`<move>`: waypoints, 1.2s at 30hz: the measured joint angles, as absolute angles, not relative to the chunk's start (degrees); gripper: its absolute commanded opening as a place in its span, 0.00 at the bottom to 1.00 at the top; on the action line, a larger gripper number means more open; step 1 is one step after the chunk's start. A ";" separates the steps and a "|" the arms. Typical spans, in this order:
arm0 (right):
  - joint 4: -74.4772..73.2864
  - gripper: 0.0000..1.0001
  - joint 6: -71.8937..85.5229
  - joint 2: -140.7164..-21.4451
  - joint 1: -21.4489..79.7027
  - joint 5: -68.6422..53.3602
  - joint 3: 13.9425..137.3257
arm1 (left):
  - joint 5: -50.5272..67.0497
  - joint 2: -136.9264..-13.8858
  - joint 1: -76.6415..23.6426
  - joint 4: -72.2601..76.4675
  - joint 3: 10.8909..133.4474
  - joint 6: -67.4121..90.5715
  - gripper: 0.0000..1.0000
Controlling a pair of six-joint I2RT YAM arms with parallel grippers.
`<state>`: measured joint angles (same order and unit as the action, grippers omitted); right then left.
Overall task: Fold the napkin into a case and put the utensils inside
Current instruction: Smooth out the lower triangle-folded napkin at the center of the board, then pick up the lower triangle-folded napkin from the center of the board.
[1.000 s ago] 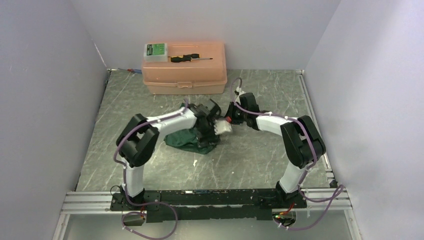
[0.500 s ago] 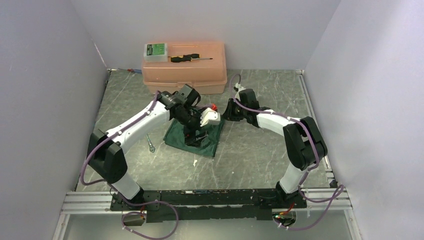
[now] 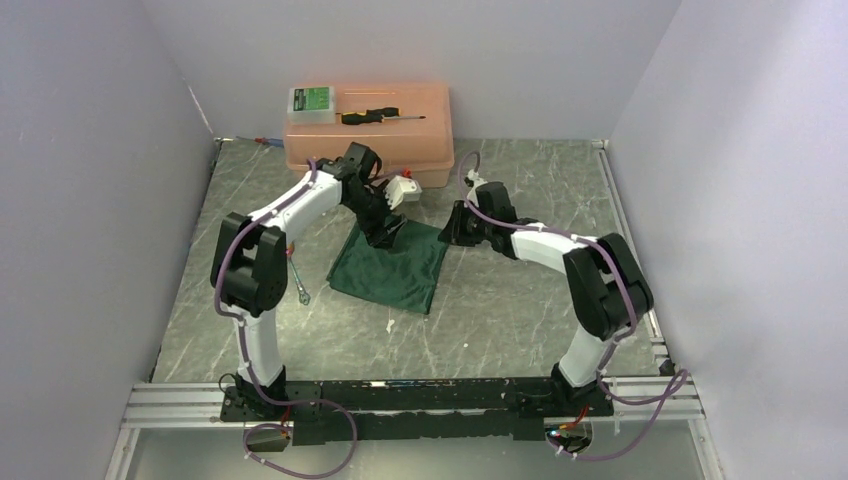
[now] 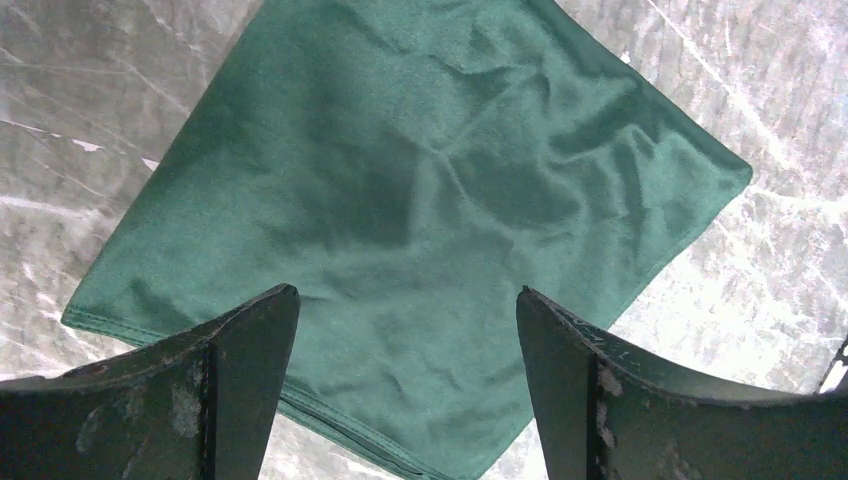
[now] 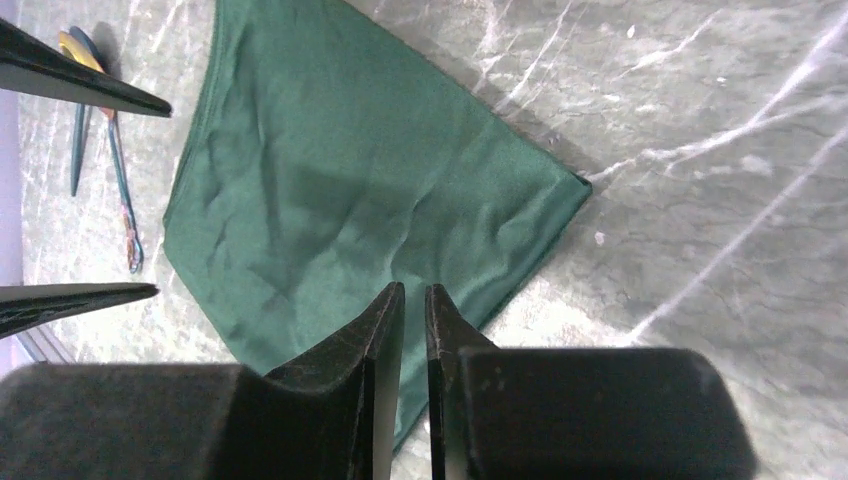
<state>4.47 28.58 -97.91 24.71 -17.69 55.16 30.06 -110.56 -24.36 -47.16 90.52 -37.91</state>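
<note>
The dark green napkin lies spread flat as a slanted square on the marbled table; it also fills the left wrist view and shows in the right wrist view. My left gripper hovers over its far left part, open wide and empty. My right gripper sits at the napkin's far right corner, shut to a narrow slit with nothing seen between the fingers. The utensils lie on the table left of the napkin, one with a gold head, one thin.
A peach toolbox stands at the back, with a green-labelled box and a black-handled screwdriver on its lid. Grey walls close in left, right and behind. A metal rail runs along the near edge.
The napkin was bunched under the left gripper and now lies flat. The left arm swung back and away toward the toolbox, uncovering the utensils. The right gripper barely moved.
</note>
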 measured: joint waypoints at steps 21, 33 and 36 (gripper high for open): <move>0.43 0.50 23.49 -104.05 27.05 -16.12 60.29 | 27.73 -108.47 -17.21 -52.34 84.03 -47.59 0.94; -11.53 1.00 -6.66 -77.78 48.53 -2.85 52.14 | 31.22 -80.25 -9.04 -53.67 73.01 -66.76 0.94; -13.19 1.00 -12.69 -77.93 48.86 -2.59 51.81 | 31.75 -76.40 -9.89 -52.84 64.25 -71.61 0.94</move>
<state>-13.19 -12.69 -77.93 48.86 -2.59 51.81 31.75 -76.40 -9.89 -52.84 64.25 -71.61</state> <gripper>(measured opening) 0.997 0.941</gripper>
